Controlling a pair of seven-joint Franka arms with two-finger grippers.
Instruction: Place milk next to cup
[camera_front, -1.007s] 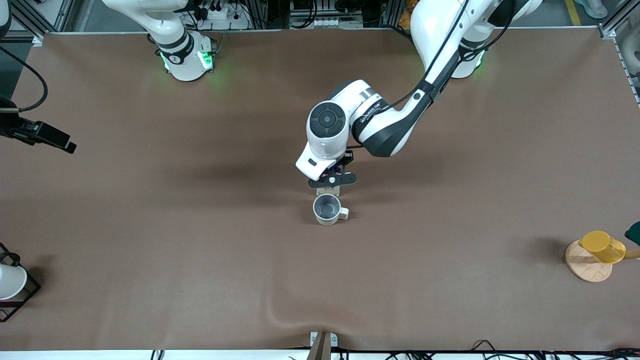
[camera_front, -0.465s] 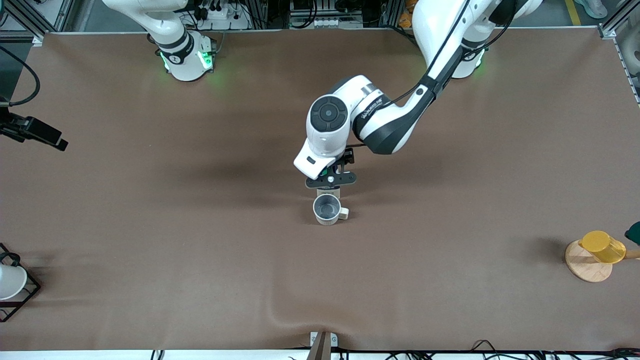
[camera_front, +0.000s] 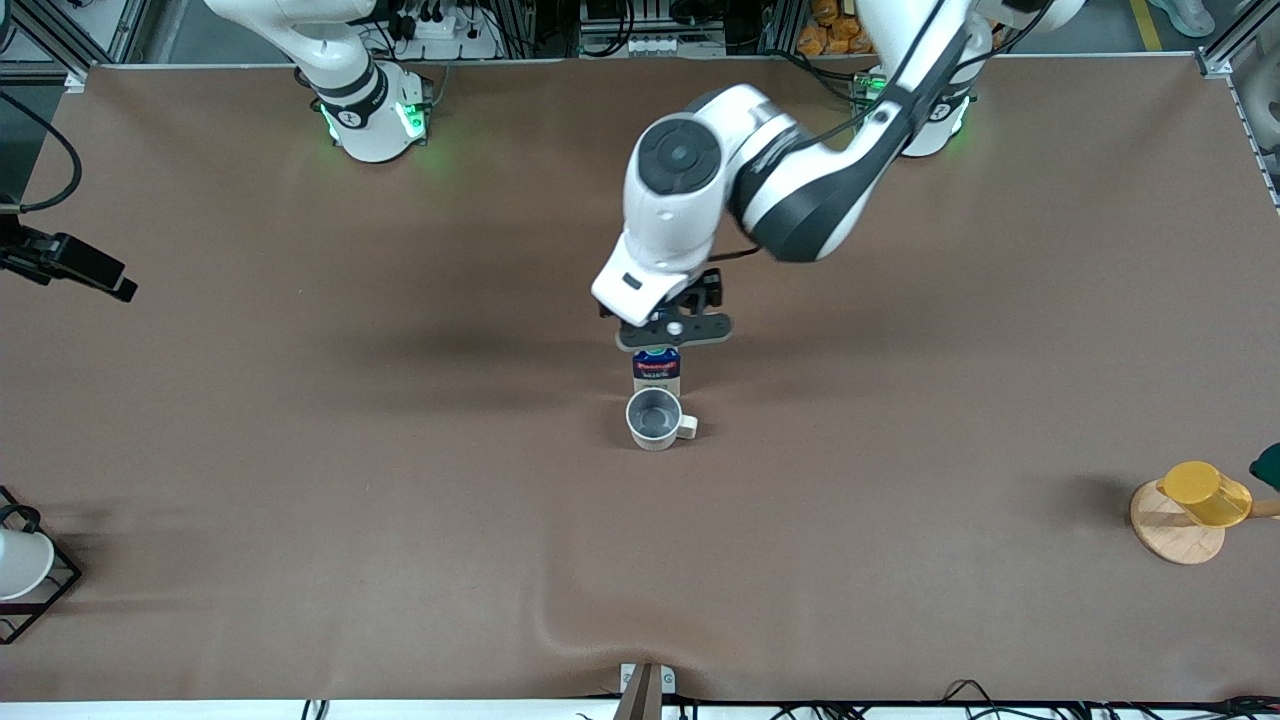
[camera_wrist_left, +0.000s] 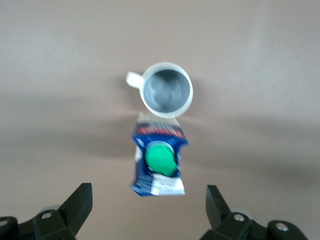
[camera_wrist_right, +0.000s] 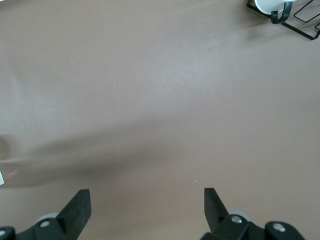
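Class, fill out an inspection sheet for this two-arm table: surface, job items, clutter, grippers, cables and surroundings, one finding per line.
Surface: brown table with a wrinkle near the front edge.
Job items: milk stands upright on the table right beside the cup, just farther from the front camera; whether they touch cannot be told.
Clutter: yellow cup on a wooden disc at the left arm's end; white cup in a black wire rack at the right arm's end.
Grippers: left gripper open, above the milk, holding nothing; right gripper open over bare table, waiting.
Cables: black cable along the left arm.
Surroundings: metal frame and power strips by the bases.
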